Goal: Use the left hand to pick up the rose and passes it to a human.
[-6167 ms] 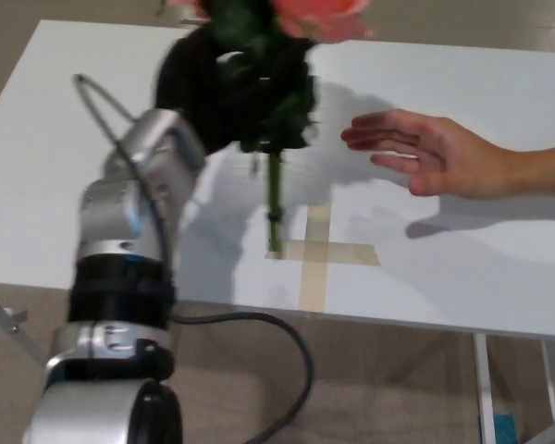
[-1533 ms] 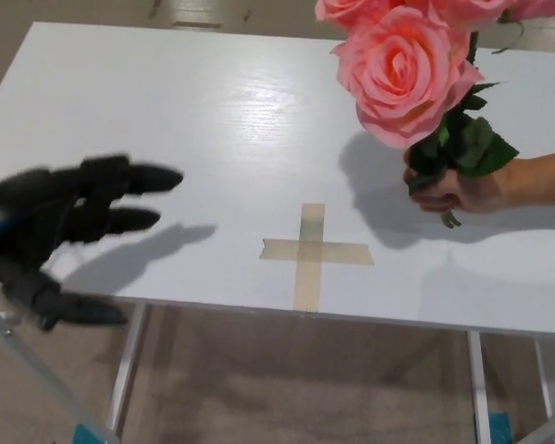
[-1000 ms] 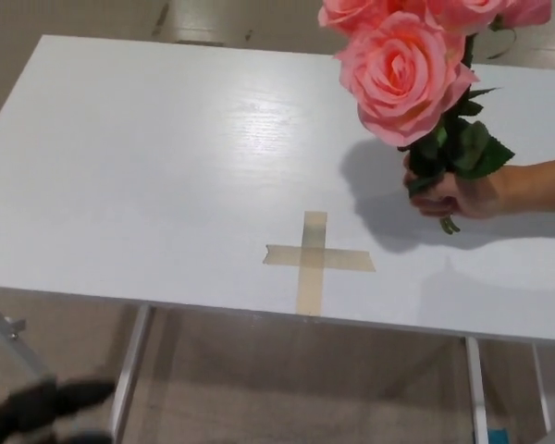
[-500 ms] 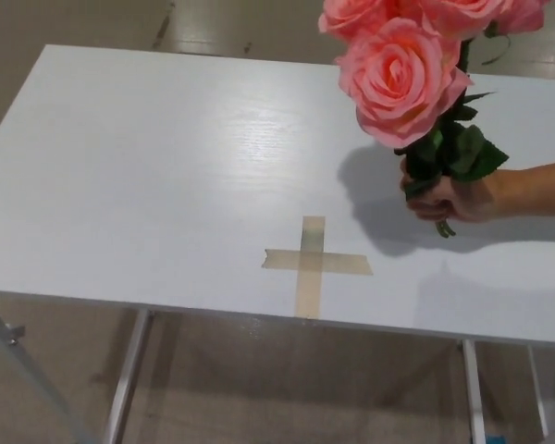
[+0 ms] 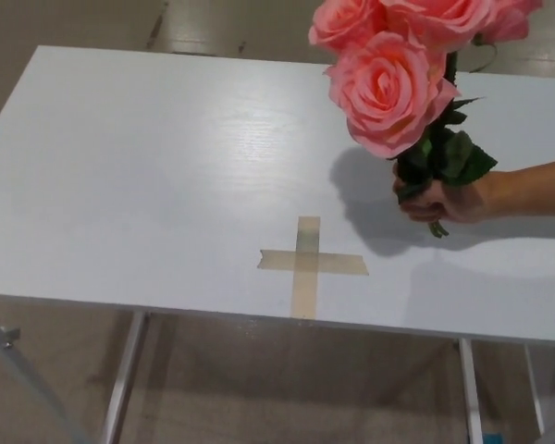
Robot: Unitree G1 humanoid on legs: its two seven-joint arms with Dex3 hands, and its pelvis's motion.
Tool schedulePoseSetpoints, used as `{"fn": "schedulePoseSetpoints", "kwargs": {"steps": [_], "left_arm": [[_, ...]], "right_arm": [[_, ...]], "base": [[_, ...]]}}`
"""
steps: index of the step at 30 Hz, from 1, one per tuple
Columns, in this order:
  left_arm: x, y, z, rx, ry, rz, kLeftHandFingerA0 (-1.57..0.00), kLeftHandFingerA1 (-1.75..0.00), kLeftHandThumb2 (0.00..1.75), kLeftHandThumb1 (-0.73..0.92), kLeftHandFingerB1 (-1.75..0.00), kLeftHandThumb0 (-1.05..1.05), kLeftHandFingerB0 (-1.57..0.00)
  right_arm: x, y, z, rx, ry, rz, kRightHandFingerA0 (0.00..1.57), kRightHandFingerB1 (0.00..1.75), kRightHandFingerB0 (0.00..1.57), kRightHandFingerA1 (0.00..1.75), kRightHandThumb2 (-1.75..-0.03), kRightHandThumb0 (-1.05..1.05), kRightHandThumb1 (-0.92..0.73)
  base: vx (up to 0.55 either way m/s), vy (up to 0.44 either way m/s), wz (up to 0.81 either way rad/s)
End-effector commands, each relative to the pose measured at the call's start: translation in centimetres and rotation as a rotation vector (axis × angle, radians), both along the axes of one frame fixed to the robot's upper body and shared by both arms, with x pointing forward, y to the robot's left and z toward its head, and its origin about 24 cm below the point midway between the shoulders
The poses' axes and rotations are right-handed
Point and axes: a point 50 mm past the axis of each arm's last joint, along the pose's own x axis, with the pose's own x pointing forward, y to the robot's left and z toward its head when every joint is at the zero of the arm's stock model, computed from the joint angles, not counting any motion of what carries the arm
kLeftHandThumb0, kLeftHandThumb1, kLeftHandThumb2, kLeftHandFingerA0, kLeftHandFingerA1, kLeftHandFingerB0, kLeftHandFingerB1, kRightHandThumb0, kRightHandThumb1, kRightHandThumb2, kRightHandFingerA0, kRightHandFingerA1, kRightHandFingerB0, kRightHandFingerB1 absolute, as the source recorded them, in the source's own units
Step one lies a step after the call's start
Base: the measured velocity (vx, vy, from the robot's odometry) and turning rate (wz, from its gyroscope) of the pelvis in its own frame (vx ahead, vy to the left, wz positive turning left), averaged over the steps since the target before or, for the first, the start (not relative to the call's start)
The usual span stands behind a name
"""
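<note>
— Where was the rose (image 5: pixel 390 88)?
— Upright in a person's hand (image 5: pixel 441 199), fist closed round the stems above the table (image 5: pixel 148 176), right of the tape cross (image 5: pixel 305 263).
— The robot's hands?
— Neither showed.

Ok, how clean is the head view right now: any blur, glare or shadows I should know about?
Head view: sharp, no motion blur; the roses in the person's hand cast a soft shadow on the white table just left of the hand; a mild sheen sits on the tabletop centre; the tape cross is clear.
</note>
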Motion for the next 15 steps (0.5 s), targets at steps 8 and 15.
{"fn": "schedulePoseSetpoints", "kwargs": {"steps": [8, 15], "left_arm": [[1.6, 0.3, 0.6, 0.121, -0.026, -0.143, -0.27, -0.32, 0.69, 0.9, -0.23, -0.79, -0.11], [1.9, 0.3, 0.7, 0.113, -0.035, -0.131, -0.27, -0.32, 0.69, 0.9, -0.23, -0.79, -0.11]], "right_arm": [[0.7, -0.3, 0.4, -0.004, -0.018, -0.008, 0.62, 0.37, 0.49, 0.41, -0.62, -0.34, -0.72], [0.8, -0.3, 0.4, -0.002, -0.018, -0.013, 0.62, 0.37, 0.48, 0.41, -0.62, -0.35, -0.72]], "base": [[0.0, 0.0, 0.0], [0.0, 0.0, 0.0]]}}
